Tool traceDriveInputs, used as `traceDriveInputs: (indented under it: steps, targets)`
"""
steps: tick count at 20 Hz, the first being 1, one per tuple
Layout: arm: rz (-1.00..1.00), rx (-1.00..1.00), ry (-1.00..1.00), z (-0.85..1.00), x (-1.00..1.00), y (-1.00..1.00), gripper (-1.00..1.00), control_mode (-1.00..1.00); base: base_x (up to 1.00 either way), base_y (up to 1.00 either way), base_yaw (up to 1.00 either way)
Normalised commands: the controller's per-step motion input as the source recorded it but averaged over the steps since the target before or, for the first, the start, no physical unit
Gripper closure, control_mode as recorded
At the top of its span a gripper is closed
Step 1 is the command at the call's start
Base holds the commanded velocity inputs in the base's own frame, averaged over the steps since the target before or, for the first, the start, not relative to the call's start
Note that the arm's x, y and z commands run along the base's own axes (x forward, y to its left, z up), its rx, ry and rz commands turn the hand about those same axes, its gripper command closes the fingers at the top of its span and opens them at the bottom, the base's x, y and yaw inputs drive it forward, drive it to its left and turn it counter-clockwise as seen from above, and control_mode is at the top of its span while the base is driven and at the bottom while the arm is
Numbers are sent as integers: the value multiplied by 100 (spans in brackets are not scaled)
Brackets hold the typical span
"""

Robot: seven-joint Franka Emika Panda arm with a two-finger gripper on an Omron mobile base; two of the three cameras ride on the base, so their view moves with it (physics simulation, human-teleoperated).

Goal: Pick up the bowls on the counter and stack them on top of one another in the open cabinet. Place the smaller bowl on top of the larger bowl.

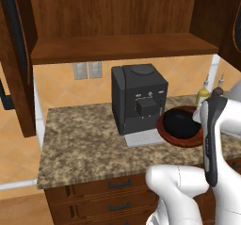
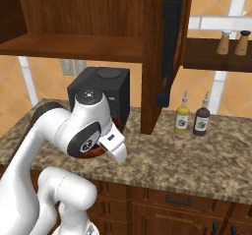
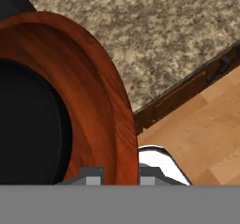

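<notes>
My jaws pinch the rim of the wide reddish-brown wooden bowl, beside the black coffee machine on the speckled granite counter; the glossy black bowl sits inside.

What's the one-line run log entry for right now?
gripper: shut on brown bowl rim | black bowl: inside brown bowl | location: above counter | cabinet shelf: no bowls

The robot's arm is built of glossy white, rounded shell segments that swell into bulbous housings at the joints. In the left base view a long dark grey strip runs down one slim white link. In the right base view a round dark grey cap with small pale marks tops a joint, a dark ring with a faint circular emblem sits on its side, and a white angular wedge-shaped piece juts below it.
</notes>
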Motion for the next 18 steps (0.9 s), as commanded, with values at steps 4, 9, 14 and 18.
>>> traceDriveInputs:
  steps: [4, 9, 14, 18]
  targets:
    - [-11, 9, -3, 48, 12, 61, 100, -100, 0, 0, 0]
    - [-13, 9, -2, 64, 2, 51, 100, -100, 0, 0, 0]
    - [-13, 7, 2, 87, -2, 20, 100, -100, 0, 0, 0]
    - [-10, 11, 1, 53, 0, 1, 100, -100, 0, 0, 0]
